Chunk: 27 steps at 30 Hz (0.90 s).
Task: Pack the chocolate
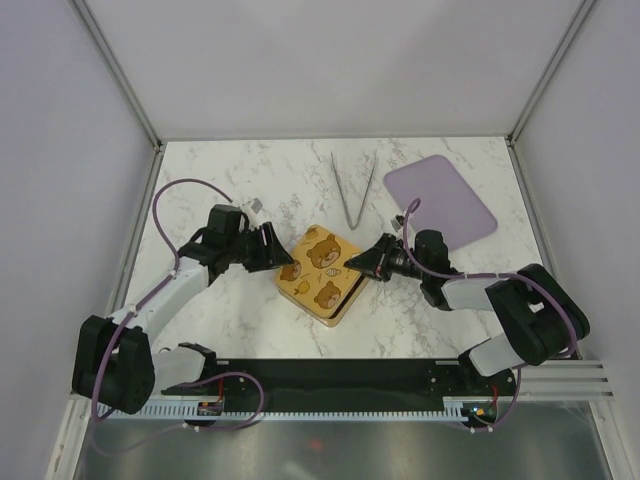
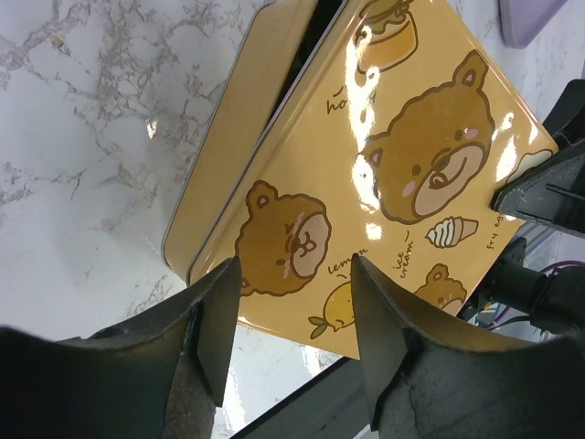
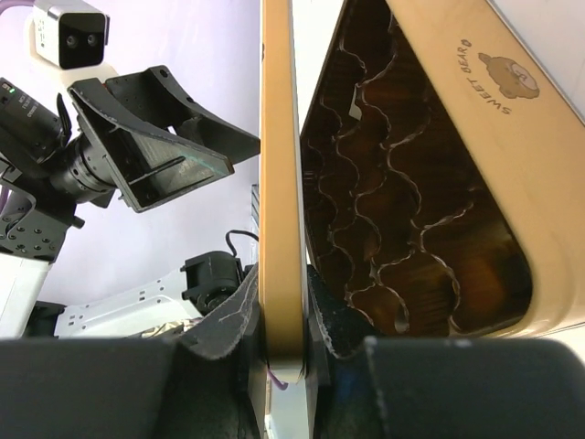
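Chocolate: can't tell any in tin tray (image 3: pixel 393 210); R claw (image 3: pixel 281 311) pinches bear lid (image 2: pixel 411 165) edge, L claw (image 2: pixel 297 274) half-wide astride lid corner, table (image 1: pixel 250 190) centre

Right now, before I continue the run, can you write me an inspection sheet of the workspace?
Surface: white marbled table top.
Job's things: no chocolate can be made out; the dark brown tray with wavy dividers sits in the tin, its cells dark; the bear lid is tilted up and askew over the tin.
Clutter: metal tweezers and a purple board on the far side, apart from the tin.
Grippers: right gripper shut on the lid's edge; left gripper open at the opposite side, gripping nothing.
Cables: purple cables loop on both arms, away from the tin.
Surroundings: plain white walls; nothing else seen.
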Motion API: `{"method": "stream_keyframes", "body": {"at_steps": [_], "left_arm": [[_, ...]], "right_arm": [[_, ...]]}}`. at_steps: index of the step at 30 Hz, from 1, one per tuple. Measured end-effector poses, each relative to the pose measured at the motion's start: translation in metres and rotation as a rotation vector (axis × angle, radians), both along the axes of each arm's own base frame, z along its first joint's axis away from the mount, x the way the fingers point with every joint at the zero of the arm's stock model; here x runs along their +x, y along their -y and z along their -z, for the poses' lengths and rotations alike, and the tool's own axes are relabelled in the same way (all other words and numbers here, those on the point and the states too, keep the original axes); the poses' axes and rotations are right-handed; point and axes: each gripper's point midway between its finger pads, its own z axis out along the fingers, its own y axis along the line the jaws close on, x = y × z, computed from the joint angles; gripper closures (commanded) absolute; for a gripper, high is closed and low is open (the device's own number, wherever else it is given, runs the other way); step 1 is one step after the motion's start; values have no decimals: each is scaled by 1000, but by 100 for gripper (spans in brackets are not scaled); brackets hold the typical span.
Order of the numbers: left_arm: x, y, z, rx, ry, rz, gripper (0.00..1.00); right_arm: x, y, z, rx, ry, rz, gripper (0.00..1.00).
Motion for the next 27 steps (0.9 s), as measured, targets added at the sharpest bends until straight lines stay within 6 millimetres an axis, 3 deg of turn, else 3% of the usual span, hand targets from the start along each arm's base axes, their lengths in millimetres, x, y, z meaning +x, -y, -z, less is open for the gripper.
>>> {"method": "stream_keyframes", "body": {"at_steps": [8,15,27], "left_arm": [[1,1,4,-1,-10,-3,43],[3,2,11,1,-31,-7,45],[3,2,22,8,-62,-11,46]], "right_arm": [[-1,5,9,3,-17,6,98],[-1,9,14,4,-32,18,77],[4,22,26,-32,-61,53,55]]}}
